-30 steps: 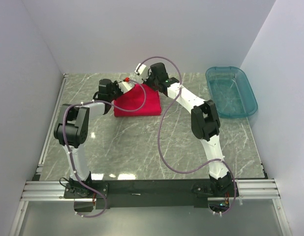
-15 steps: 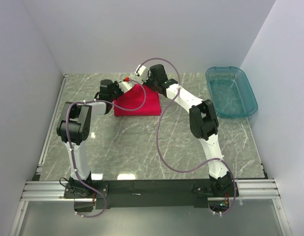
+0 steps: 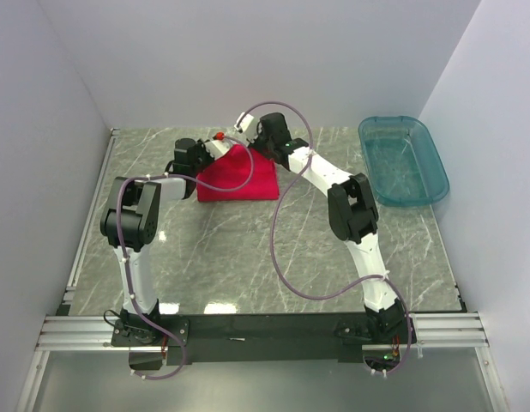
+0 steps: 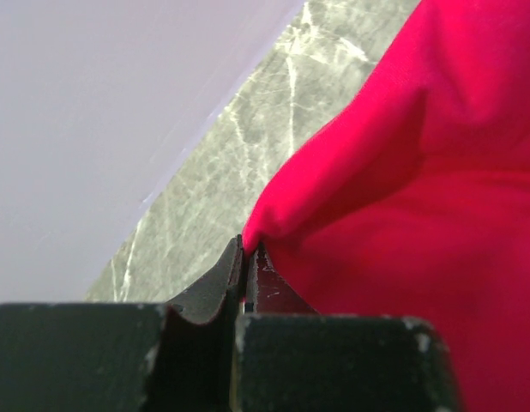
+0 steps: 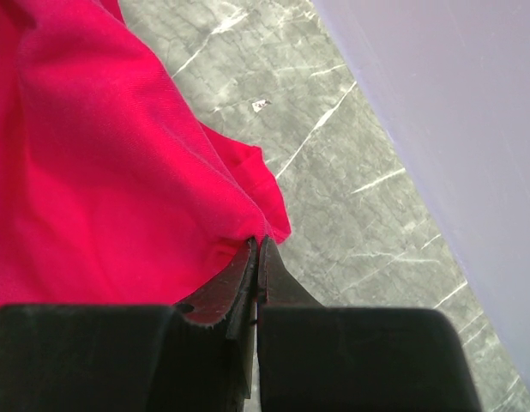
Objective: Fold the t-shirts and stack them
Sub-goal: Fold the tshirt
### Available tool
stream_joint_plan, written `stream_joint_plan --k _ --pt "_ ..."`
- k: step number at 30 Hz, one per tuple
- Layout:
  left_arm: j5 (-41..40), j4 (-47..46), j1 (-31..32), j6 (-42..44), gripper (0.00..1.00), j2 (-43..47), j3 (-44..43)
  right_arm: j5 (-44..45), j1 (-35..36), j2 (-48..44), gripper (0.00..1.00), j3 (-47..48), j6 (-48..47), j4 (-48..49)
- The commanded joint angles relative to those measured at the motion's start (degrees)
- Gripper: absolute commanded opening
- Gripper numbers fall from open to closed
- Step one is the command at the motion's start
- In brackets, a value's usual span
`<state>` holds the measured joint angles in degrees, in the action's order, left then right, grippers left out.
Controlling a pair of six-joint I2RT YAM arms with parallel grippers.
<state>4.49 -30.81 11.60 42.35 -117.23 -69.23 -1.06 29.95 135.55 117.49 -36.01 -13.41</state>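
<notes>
Lying at the far middle of the marble table [image 3: 248,257], the red t-shirt [image 3: 246,178] rises into a tent-like peak, its near edge resting on the stone and its far edge held up between the two arms. The left tool [image 4: 248,251] is pressed together on a corner fold of the cloth, and the right tool [image 5: 258,249] pinches a bunched edge of the same shirt close to the back wall. A teal tub [image 3: 404,160] sits well apart at the far right, and the shirt looks doubled over, though the overhead view is too small to be sure.
</notes>
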Motion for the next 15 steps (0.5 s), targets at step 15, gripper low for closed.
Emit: stream_joint_plan --k 15 --pt "-3.88 -4.96 -1.14 -1.56 0.00 0.42 0.15 3.25 -0.33 4.73 0.00 8.54 -0.73 3.74"
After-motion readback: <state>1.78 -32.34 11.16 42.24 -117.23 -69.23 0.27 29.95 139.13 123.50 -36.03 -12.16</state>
